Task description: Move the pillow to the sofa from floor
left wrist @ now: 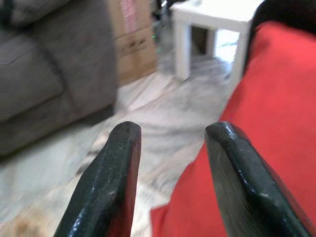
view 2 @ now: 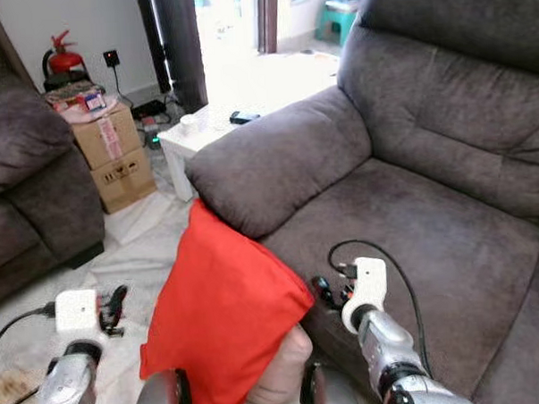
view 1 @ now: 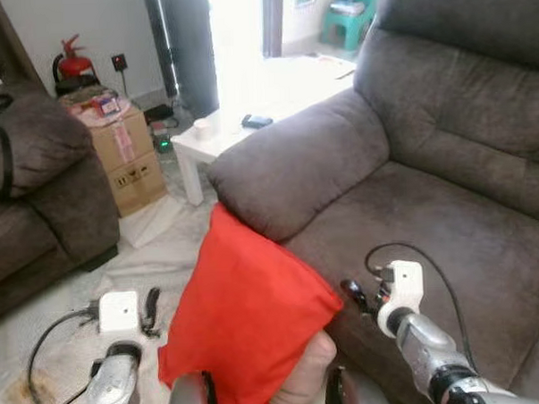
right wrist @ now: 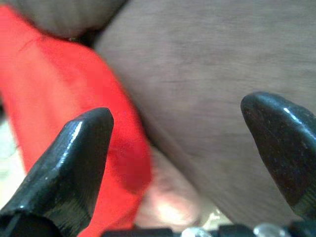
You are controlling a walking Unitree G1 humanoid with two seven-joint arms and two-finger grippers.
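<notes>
A red pillow (view 1: 243,315) stands tilted on the floor, leaning against the front of the grey sofa (view 1: 431,213) just below its armrest (view 1: 295,161). A pale pinkish thing (view 1: 304,379) peeks out under the pillow's lower edge. My left gripper (view 1: 152,312) hovers low to the pillow's left, open; in the left wrist view its fingers (left wrist: 111,173) frame the floor, with the pillow's red edge (left wrist: 266,123) beside one of them. My right gripper (view 1: 354,295) is open at the sofa seat's front edge, right of the pillow, and its fingers (right wrist: 74,153) span pillow and seat cushion.
A white low table (view 1: 213,142) stands behind the armrest, with a cardboard box (view 1: 129,159) and a fire extinguisher (view 1: 74,66) to its left. A second dark sofa (view 1: 37,194) fills the left side. Pale marble tile covers the floor.
</notes>
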